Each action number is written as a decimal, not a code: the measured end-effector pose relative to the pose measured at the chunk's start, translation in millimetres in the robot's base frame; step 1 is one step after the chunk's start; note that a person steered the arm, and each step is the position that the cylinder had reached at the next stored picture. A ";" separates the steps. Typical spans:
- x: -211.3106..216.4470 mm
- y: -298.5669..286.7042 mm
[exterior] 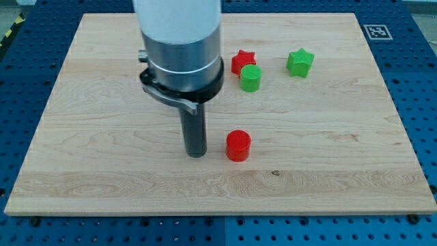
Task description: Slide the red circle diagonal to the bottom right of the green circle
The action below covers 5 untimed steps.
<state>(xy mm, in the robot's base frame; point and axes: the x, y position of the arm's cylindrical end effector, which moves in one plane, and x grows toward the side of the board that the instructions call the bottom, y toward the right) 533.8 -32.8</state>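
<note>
Leftmost of everything on the wooden board stands the arm, its wide grey and white body coming down from the view's top and narrowing to the dark rod. My tip rests on the board below the view's centre; being a plain rod, it has no jaws that could clench or release, and it grasps nothing. Just to the tip's right, with a narrow strip of bare wood between them, sits the red circle, upright and apart from the other blocks. Further up the view and slightly right lies the red star, partly hidden by the green circle, which touches its lower right side. The red circle thus lies well below the green circle and a little to its left. Farthest right, near the view's top, the green star stands alone. Blue pegboard surrounds the board.
</note>
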 end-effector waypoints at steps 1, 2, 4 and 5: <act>-1.8 37.6; -0.3 77.1; 25.6 98.1; 25.6 97.4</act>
<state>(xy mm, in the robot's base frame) 559.5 64.6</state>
